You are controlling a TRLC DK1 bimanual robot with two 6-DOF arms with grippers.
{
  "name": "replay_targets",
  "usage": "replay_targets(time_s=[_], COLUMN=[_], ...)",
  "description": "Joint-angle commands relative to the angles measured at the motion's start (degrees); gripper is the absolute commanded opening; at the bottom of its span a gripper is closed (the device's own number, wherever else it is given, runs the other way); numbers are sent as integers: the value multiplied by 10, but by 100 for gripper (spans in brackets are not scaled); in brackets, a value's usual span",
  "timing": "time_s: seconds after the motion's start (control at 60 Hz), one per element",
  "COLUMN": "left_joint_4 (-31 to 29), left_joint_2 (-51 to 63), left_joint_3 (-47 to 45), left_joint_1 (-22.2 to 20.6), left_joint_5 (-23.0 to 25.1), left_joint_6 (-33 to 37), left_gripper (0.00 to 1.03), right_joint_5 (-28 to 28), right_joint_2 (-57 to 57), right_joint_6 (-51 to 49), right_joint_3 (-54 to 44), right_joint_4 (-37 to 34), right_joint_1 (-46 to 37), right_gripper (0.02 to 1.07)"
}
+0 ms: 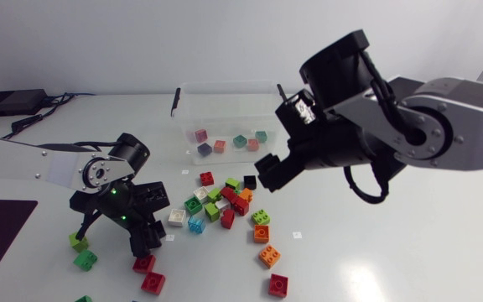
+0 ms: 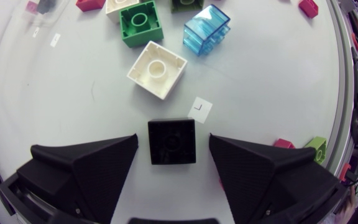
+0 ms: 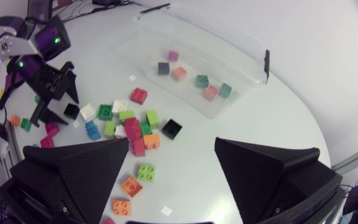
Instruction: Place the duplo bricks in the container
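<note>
My left end effector [image 2: 173, 142] is spread wide. A black brick [image 2: 171, 134] sits on the table [image 2: 278, 87] right between its fingers, with a gap on each side. The brick is square and lines up straight with them. The container [image 1: 225, 87] is in the upper middle of the head view. My right end effector [image 1: 267, 173] hangs near it, spread and holding nothing.

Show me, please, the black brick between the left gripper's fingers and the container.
black brick [image 2: 172, 142], left wrist view, on its top stud.
container [image 1: 225, 102], head view, on its clear back wall.
</note>
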Motion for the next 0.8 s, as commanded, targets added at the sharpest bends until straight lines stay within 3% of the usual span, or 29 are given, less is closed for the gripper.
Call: replay_targets(time_s=[0.0, 0.1, 0.233, 0.483, 0.783], left_joint_4=[8, 11, 12, -9, -39], left_joint_2=[26, 30, 25, -39, -124], left_joint_3=[2, 1, 4, 9, 44], left_joint_1=[-5, -6, -10, -11, 4], left_joint_5=[-1, 3, 7, 8, 23], left_joint_6=[6, 3, -5, -10, -33], left_gripper=[66, 54, 20, 20, 20], right_joint_5=[0, -3, -29, -49, -50], right_joint_2=[-14, -26, -15, 49, 135], right_joint_6=[10, 12, 9, 4, -4], right_joint_3=[-40, -68, -84, -89, -100], right_joint_4=[-15, -29, -59, -92, -66], right_joint_1=[17, 28, 28, 32, 58], right_gripper=[102, 102, 101, 99, 96])
